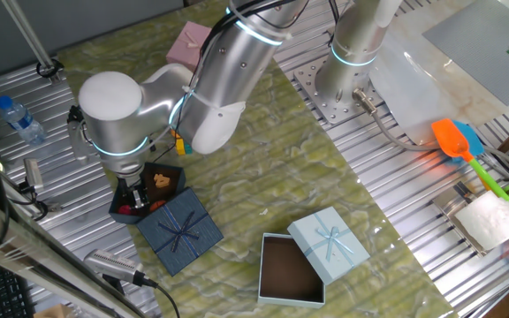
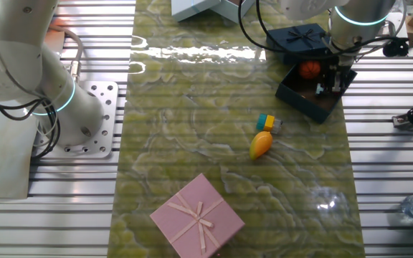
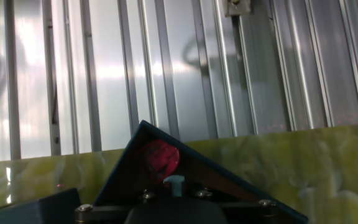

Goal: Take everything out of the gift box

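1. 1 green marbled mat (image 2: 192, 143) covers the table, spreading away from the gripper (image 2: 328, 82) on every side but the one next to the ribbed metal
2. 1 white arm (image 1: 175, 97) bends down over the mat's edge, ending in the gripper, which sits low inside the gift box (image 2: 303, 97)
3. 1 pink box (image 2: 198, 217) with a pale bow lies well apart from the gripper, toward the far end of the mat in the other fixed view
4. 1 light blue box (image 1: 290, 269) with a brown inside stands open, well apart from the gripper, its lid (image 1: 328, 240) leaning on its rim
5. 1 navy lid (image 1: 179, 230) with a thin bow lies just beside the gift box and the gripper, touching the box's wall
6. 1 orange toy (image 2: 307, 69) lies inside the gift box, just beside the gripper
7. 1 red toy (image 3: 160, 158) lies in a corner of the gift box, straight ahead of the gripper in the hand view
8. 1 yellow-orange toy (image 2: 261, 144) lies on the mat outside the box, near the gripper
9. 1 teal and yellow piece (image 2: 267, 123) lies just beside that yellow-orange toy, a little nearer the gripper
10. 0 views show the fingertips clearly, so I cannot tell whether the gripper is spread or pressed together
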`<state>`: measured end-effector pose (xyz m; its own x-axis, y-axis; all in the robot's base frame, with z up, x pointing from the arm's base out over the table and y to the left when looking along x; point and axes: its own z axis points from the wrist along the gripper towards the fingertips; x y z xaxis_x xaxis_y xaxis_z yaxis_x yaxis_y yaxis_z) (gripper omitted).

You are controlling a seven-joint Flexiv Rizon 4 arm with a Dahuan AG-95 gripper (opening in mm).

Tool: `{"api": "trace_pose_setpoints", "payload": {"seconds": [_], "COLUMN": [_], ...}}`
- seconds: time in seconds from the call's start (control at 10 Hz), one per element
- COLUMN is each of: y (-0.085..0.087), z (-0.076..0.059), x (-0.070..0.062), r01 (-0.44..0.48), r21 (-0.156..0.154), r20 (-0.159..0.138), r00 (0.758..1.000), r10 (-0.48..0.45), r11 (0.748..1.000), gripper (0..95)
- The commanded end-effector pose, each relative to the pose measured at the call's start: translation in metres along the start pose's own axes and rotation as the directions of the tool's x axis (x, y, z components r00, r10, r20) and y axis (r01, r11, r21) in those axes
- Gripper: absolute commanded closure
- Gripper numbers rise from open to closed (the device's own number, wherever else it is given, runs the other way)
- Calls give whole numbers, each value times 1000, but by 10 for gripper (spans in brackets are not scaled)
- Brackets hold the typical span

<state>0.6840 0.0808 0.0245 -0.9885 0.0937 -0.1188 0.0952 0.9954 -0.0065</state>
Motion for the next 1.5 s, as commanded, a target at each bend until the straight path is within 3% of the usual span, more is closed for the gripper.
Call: {"api": "trace_pose_setpoints", "payload": {"seconds": [0.1,0.4,0.6,1.1,1.2,1.5], "y": [0,-2,-4,-6,-4,-1], "z": [1,-3,-5,-5,-3,1], "x": [-1,-2,-3,-4,-4,-3], "r01": [-1,13,41,23,17,5], "r21": [-1,2,4,-6,-7,-5], "r20": [1,0,2,-4,-4,-9], "r00": [1000,1000,999,1000,1000,1000], "r10": [1,-13,-41,-23,-17,-5], "r11": [1000,1000,999,1000,1000,1000], "gripper": [950,950,570,570,760,760]}}
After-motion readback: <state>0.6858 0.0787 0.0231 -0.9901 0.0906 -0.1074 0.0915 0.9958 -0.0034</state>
